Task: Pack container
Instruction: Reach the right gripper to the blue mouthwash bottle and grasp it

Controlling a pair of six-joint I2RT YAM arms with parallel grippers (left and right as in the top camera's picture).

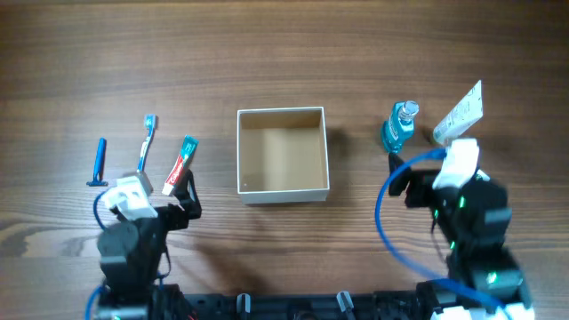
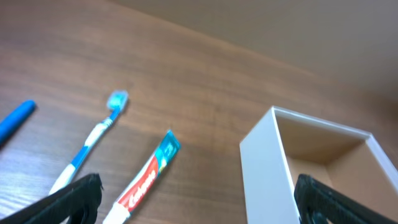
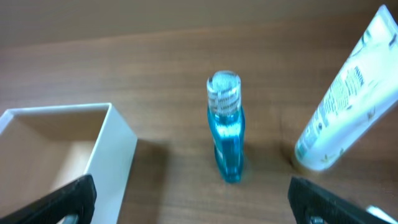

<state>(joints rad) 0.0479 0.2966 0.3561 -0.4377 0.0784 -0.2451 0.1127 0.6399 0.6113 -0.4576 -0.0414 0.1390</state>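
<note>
The container (image 1: 283,192), a square shallow box with white walls and tan inside, sits mid-table and holds nothing; it also shows in the left wrist view (image 2: 264,168) and right wrist view (image 3: 115,146). A toothpaste tube (image 1: 180,160) (image 2: 146,180), toothbrush (image 1: 146,142) (image 2: 93,140) and blue razor (image 1: 99,162) (image 2: 15,120) lie to its left. A blue bottle (image 1: 401,125) (image 3: 226,134) and a white tube (image 1: 460,113) (image 3: 345,99) stand to its right. My left gripper (image 1: 160,203) (image 2: 196,205) is open and empty, just short of the toothpaste. My right gripper (image 1: 440,176) (image 3: 193,199) is open and empty, just short of the bottle.
The brown wooden table (image 1: 284,53) runs bare behind all the items. Blue cables loop beside both arms near the front edge.
</note>
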